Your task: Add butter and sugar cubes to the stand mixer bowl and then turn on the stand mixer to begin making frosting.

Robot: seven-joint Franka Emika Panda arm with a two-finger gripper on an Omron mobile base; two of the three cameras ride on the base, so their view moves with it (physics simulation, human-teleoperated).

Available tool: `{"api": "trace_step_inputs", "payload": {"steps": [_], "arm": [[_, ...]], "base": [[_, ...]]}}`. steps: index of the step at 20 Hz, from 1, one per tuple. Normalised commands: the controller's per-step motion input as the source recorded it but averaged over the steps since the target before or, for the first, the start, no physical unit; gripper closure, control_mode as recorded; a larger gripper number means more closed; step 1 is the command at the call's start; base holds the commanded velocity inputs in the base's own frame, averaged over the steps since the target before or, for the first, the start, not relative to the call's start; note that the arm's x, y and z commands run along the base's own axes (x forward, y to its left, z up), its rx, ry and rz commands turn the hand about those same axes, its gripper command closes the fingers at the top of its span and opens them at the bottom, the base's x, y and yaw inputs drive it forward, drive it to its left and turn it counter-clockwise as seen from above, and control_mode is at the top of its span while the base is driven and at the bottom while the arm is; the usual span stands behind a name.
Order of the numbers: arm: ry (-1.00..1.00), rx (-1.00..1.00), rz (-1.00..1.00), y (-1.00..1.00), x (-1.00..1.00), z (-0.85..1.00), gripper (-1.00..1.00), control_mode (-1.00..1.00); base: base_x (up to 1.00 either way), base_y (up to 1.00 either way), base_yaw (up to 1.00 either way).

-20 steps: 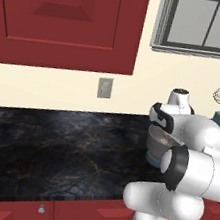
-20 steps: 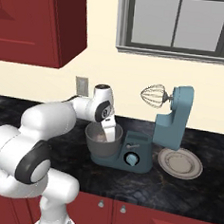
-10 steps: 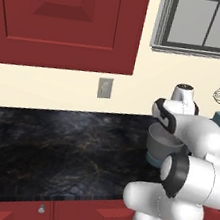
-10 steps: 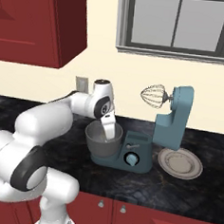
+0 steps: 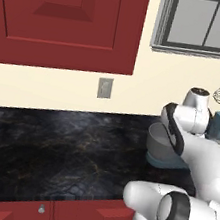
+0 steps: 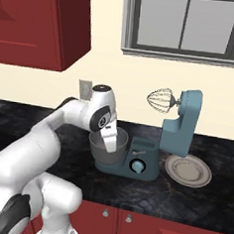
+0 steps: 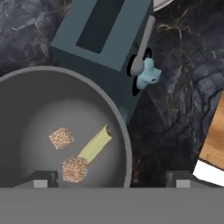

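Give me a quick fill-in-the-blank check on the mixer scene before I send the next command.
1. The butter lies inside the ____.
2. The number of sugar cubes beside it is ____.
3. The stand mixer has its head tilted ____, with the whisk clear of the bowl.
4. On the counter, on the side of the mixer away from the arm, sits a round grey ____.

Missing words: bowl; two; up; plate

We see the butter [image 7: 95,145] in the stand mixer bowl [image 6: 106,148] beside two sugar cubes [image 7: 61,138], bowl on the stand mixer [image 6: 174,136] base, plate [image 6: 187,170] right of it on the desk [image 5: 50,147].
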Motion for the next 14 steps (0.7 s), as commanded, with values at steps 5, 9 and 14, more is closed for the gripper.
{"api": "trace_step_inputs", "payload": {"steps": [5,9,14], "arm": [[-0.3,0.02,0.0,-0.14,-0.97,0.0,-1.0,-1.0],[-0.34,0.05,0.0,-0.36,-0.9,0.0,-1.0,-1.0],[-0.26,0.16,0.0,-0.74,-0.71,0.05,-1.0,-1.0]], "base": [[0.0,0.0,0.0],[0.0,0.0,0.0],[0.0,0.0,0.0]]}}
